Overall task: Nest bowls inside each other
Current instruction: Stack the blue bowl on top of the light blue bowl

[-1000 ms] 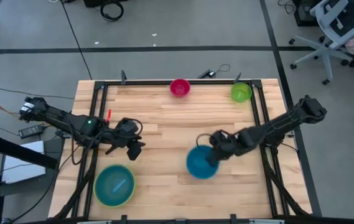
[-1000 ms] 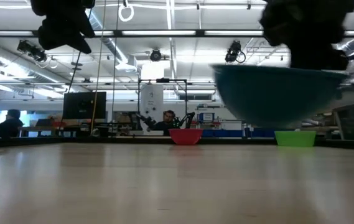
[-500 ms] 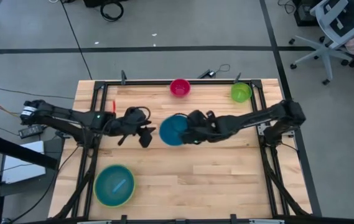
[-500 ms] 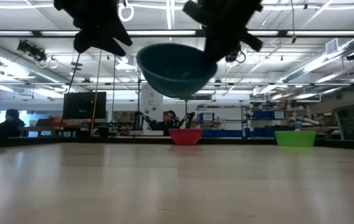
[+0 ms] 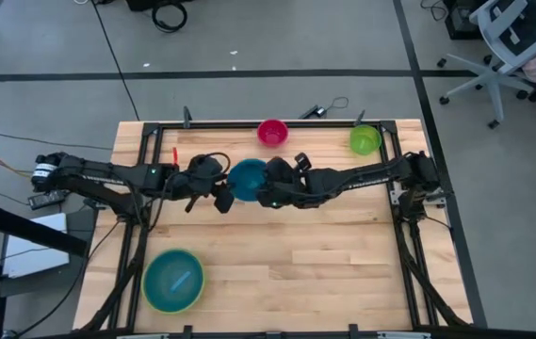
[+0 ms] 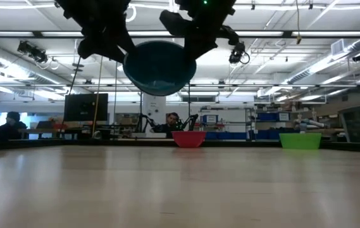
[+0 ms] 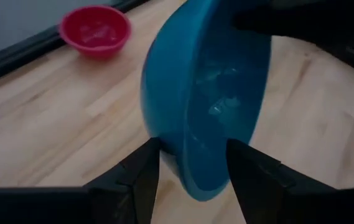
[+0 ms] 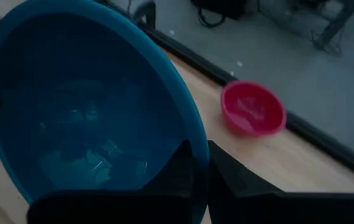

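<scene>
The teal blue bowl [image 5: 247,180] hangs high above the table's middle [image 6: 159,66], with my right gripper [image 5: 272,185] shut on it. My left gripper [image 5: 220,196] is open. Its fingers stand on either side of the bowl's opposite rim [image 7: 186,155], one by the outer wall and one by the inside. The magenta bowl [image 5: 272,132] and the small green bowl [image 5: 365,139] rest on their bases at the far edge. A light blue bowl sits inside the large lime green bowl [image 5: 173,280] at the near left. My left gripper straddles the teal bowl's rim, but I cannot tell whether either finger [image 7: 142,177] touches it. My right gripper pinches the bowl's rim [image 8: 192,140] on the side toward the table's right, one finger inside and one outside. It comes slanting down from the right. The bowl is lifted clear and tilted.
A black frame [image 5: 150,141] runs along the table's far and side edges. Bare wood lies open between the lime green bowl and the table's right edge. Beyond the table, a person sits at a desk [image 6: 170,121].
My right gripper has carried the teal bowl up from low over the near right of the table, toward the far and left edges, to the middle. The bowl has tipped on the way. My left gripper has moved toward the far edge and right, to the bowl.
</scene>
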